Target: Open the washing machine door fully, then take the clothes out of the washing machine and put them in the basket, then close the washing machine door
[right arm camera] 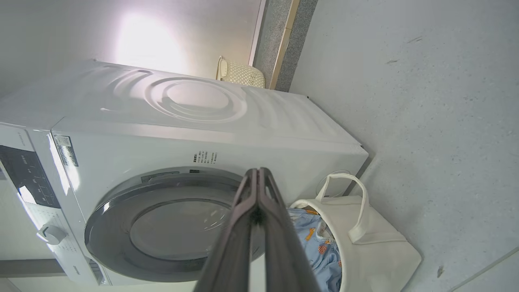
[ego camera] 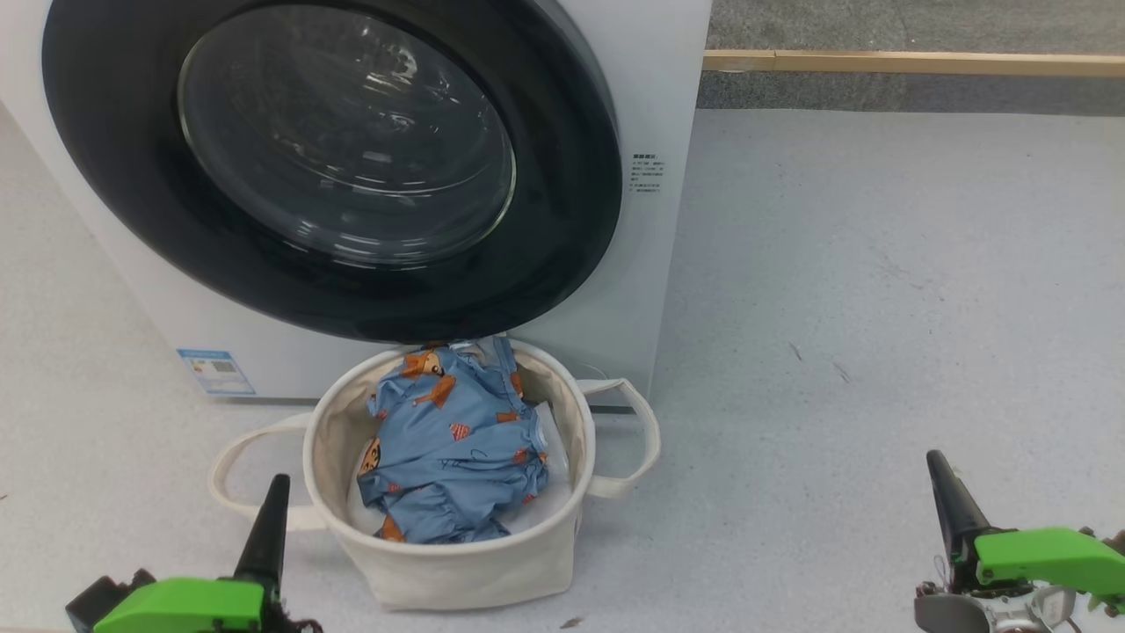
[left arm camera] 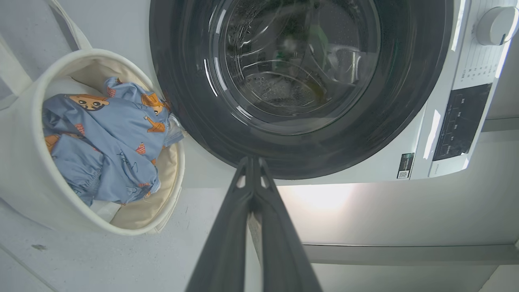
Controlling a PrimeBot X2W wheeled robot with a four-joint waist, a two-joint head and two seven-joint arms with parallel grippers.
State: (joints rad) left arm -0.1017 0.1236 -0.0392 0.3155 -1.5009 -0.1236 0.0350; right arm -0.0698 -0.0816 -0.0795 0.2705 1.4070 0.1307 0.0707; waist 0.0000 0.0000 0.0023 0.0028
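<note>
The washing machine (ego camera: 655, 264) (right arm camera: 194, 125) stands at the upper left of the head view, its door (ego camera: 334, 167) (left arm camera: 300, 81) (right arm camera: 174, 227) lying flat against the front. Light-blue clothes (ego camera: 453, 444) (left arm camera: 109, 138) (right arm camera: 320, 247) printed with orange animals fill the cream basket (ego camera: 475, 576) (left arm camera: 24, 174) (right arm camera: 381, 247) on the floor in front of the machine. My left gripper (ego camera: 279, 482) (left arm camera: 252, 160) is shut and empty, low at the basket's left. My right gripper (ego camera: 934, 457) (right arm camera: 257, 171) is shut and empty too, far to the basket's right above bare floor.
Pale grey floor (ego camera: 879, 290) spreads to the right of the machine. A wooden strip (ego camera: 914, 63) runs along the far edge. A woven cream basket (right arm camera: 241, 74) sits behind the machine. The control panel (left arm camera: 462, 121) and dial (left arm camera: 496, 25) are beside the door.
</note>
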